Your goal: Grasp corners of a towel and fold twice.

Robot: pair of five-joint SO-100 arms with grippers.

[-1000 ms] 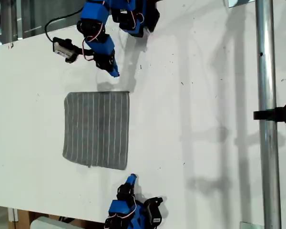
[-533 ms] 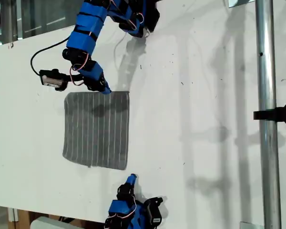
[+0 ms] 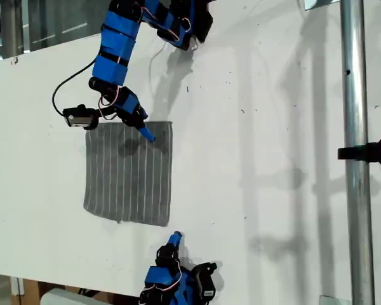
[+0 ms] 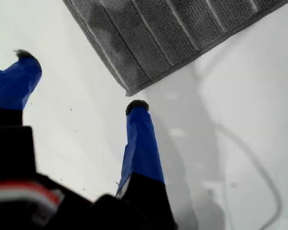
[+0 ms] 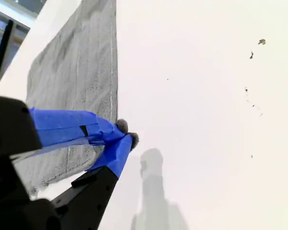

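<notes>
Nearest in the first wrist view, my first tool (image 4: 80, 80): two blue fingers (image 4: 140, 139) spread well apart, gripping nothing. Just past one fingertip, a rounded corner (image 4: 129, 90) of the towel (image 4: 182, 28), flat on the white desk (image 4: 240, 120). Hard to tell whether that fingertip touches cloth or desk.

Nearest in the second wrist view, my second tool (image 5: 127, 135): fingertips pressed together with nothing between them, right beside one long edge of the towel (image 5: 77, 72).

In the exterior view, the first arm reaching down from the top edge, folded at the elbow, a black cable (image 3: 66, 89) looping off it, with my first tool (image 3: 149, 135) over the towel's upper edge near its upper right corner. The second arm tucked low at the view's bottom edge, with my second tool (image 3: 175, 237) pointing up at the lower right corner, just short of it.

Between the two arms, the grey striped towel (image 3: 127, 175), spread flat and unfolded, left of centre in the exterior view.

Around it, the desk (image 3: 260, 159), speckled with a few dark marks. Farther right in that view, a metal pole (image 3: 355, 190) running top to bottom. Beyond the desk's top left edge, glass panes (image 3: 51, 19).
</notes>
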